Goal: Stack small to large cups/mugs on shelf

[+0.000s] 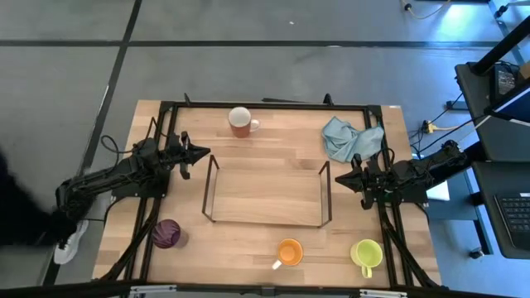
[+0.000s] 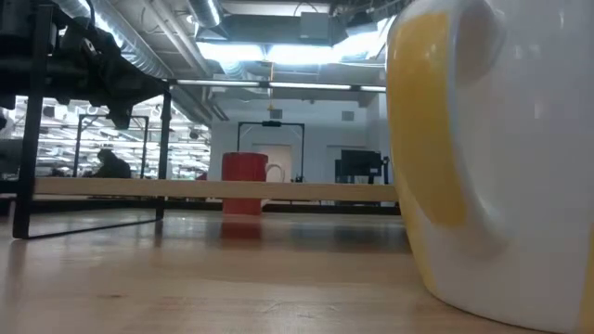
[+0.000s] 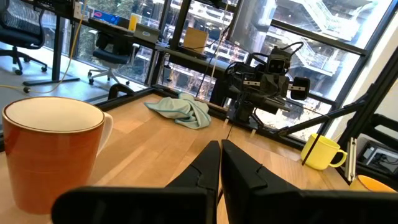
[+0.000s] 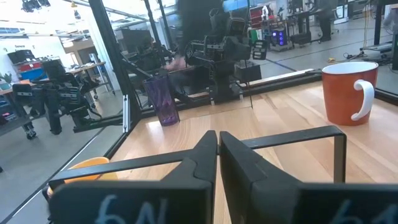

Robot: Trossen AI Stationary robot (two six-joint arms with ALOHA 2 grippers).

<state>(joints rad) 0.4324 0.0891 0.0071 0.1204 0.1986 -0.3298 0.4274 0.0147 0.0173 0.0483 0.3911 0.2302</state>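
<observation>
The black wire shelf (image 1: 265, 192) stands mid-table. The brown-orange mug with white inside (image 1: 241, 122) stands by the far edge. Along the near edge stand the dark purple cup (image 1: 166, 233), the orange mug (image 1: 290, 252) and the yellow-green mug (image 1: 366, 254). The orange mug (image 2: 492, 158) fills the right of the low view. My left gripper (image 1: 203, 154) hovers shut off the shelf's left end, and my right gripper (image 1: 341, 178) hovers shut off its right end. Their fingertips meet in the wrist views, left gripper (image 3: 220, 146) and right gripper (image 4: 217, 137).
A light blue cloth (image 1: 348, 136) lies crumpled at the far right, beside the right arm. A black frame (image 1: 273, 105) edges the wooden table. Bare wood shows between the shelf and the near row of cups.
</observation>
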